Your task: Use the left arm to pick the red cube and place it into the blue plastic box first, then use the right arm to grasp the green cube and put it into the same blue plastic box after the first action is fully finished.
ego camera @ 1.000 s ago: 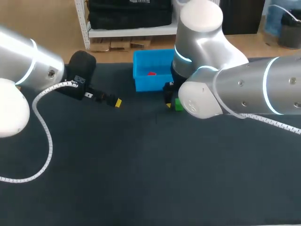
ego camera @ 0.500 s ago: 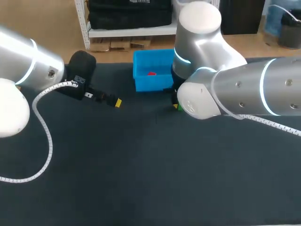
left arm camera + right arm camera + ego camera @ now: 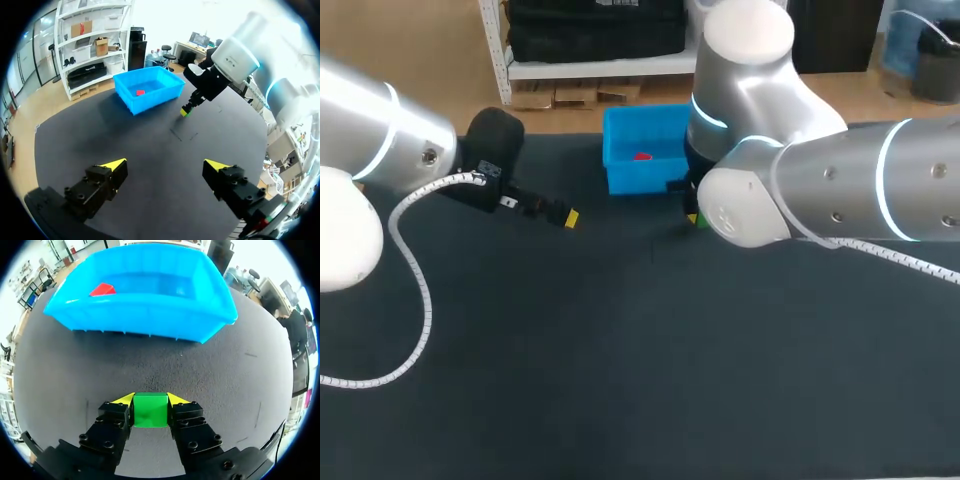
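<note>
The red cube (image 3: 102, 289) lies inside the blue plastic box (image 3: 145, 315), near one end; it also shows in the head view (image 3: 642, 156) and the left wrist view (image 3: 140, 92). My right gripper (image 3: 150, 401) is shut on the green cube (image 3: 150, 410), both yellow tips pressed to its sides, a short way in front of the box's long wall. In the head view only a sliver of the green cube (image 3: 700, 220) shows under the right arm. My left gripper (image 3: 165, 167) hangs open and empty over the mat, left of the box (image 3: 633, 178).
The dark mat (image 3: 620, 350) covers the table. The right arm's large elbow (image 3: 750, 200) sits just right of the box. A white cable (image 3: 415, 290) loops down from the left arm over the mat's left side.
The right gripper's fingers have closed on the green cube, and the right arm has shifted slightly, hiding more of the cube in the head view. The left arm has not moved.
</note>
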Tool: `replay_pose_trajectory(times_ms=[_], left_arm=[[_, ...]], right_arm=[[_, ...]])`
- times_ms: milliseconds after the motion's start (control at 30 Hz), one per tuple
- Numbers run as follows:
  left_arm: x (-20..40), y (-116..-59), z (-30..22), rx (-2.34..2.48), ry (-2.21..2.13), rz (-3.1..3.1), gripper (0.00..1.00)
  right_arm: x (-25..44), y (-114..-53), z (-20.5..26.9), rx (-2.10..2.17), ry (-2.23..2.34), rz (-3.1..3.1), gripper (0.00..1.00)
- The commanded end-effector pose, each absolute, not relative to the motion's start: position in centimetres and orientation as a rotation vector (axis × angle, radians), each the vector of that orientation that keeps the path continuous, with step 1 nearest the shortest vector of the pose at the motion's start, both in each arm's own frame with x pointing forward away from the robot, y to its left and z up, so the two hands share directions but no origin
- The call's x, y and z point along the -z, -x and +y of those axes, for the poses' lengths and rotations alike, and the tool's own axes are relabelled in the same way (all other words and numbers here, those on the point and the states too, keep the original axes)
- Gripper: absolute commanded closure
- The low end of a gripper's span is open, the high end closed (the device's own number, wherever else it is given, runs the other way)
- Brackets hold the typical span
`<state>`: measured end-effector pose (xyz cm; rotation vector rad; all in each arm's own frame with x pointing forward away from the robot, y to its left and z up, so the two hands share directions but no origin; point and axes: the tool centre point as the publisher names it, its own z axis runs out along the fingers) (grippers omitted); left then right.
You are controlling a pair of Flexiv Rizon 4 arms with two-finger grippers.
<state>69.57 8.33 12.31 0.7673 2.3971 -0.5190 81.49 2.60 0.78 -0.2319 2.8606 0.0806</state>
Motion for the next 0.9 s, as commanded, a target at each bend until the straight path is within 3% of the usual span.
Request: replay_pose_trajectory(times_ms=[33, 667, 900], left_arm=[[-12.2, -69.6, 8.5, 0.527, -0.771, 2.391, 0.00], [-12.2, -69.6, 8.5, 0.527, -0.771, 2.391, 0.00], [-12.2, -69.6, 8.5, 0.527, -0.771, 2.391, 0.00]], right_arm=[[-2.0, -81.0, 2.3, -0.096, 0.225, 2.847, 1.00], [-14.4, -79.5, 2.2, -0.171, 0.244, 2.714, 1.00], [-15.7, -79.0, 2.0, -0.221, 0.243, 2.680, 1.00]])
